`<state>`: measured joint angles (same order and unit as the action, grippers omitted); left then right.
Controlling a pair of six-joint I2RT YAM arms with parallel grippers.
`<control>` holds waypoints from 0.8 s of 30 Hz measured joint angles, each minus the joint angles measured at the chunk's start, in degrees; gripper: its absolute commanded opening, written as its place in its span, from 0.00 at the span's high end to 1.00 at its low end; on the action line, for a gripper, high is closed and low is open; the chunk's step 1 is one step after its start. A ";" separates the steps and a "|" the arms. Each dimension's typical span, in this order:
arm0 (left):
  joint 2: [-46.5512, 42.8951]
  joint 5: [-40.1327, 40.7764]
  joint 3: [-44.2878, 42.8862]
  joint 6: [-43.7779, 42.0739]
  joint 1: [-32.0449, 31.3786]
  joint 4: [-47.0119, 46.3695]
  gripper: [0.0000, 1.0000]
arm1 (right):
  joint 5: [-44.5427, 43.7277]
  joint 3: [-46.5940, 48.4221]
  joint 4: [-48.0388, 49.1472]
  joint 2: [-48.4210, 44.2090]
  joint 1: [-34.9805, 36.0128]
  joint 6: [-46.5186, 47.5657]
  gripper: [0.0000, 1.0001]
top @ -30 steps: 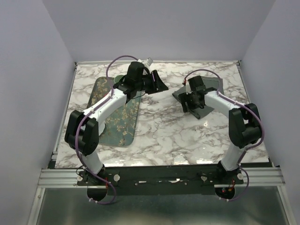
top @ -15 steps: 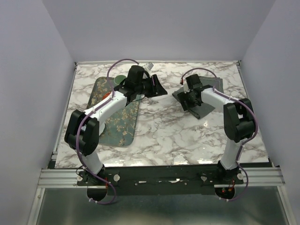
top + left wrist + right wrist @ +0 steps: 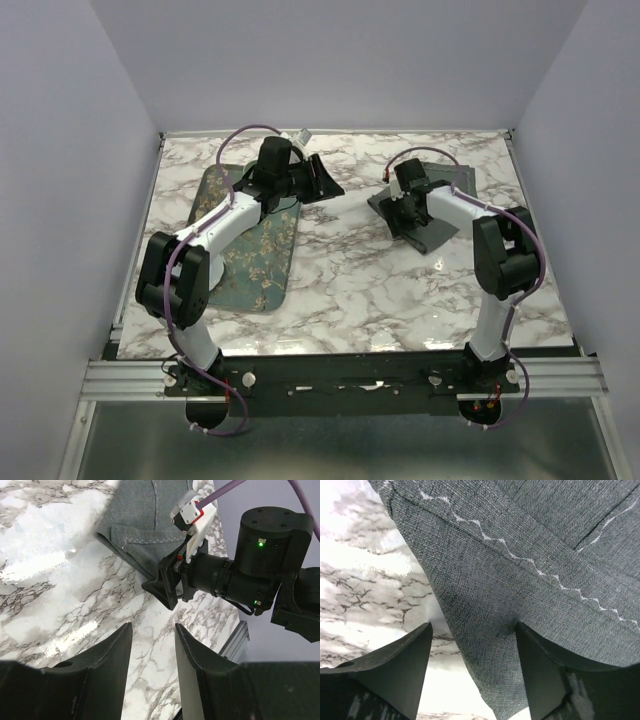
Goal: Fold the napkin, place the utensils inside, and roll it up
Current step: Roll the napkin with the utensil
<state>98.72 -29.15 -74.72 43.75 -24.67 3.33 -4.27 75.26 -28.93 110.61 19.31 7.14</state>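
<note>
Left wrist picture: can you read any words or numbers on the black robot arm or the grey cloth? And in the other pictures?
No words, numbers or signs can be read in any view.
Black right robot arm: only two small green lights, no letters.
White plastic plug on it: no print visible.
Dark grey cloth napkin: only white zigzag stitching.
Green floral rectangular tray: a blossom pattern, no writing.
</note>
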 measured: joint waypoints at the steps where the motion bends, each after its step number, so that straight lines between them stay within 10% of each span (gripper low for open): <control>1: 0.00 -0.15 0.20 0.09 0.15 -0.39 0.53 | 0.33 0.07 -0.48 0.00 0.00 -0.07 0.26; 24: -0.02 -0.52 1.46 0.33 2.99 -1.11 0.53 | 9.05 0.11 -2.29 -0.26 1.31 -6.62 0.30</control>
<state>98.70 -29.67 -73.25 44.07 -21.67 2.22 4.78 75.37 -31.22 110.34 20.62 0.51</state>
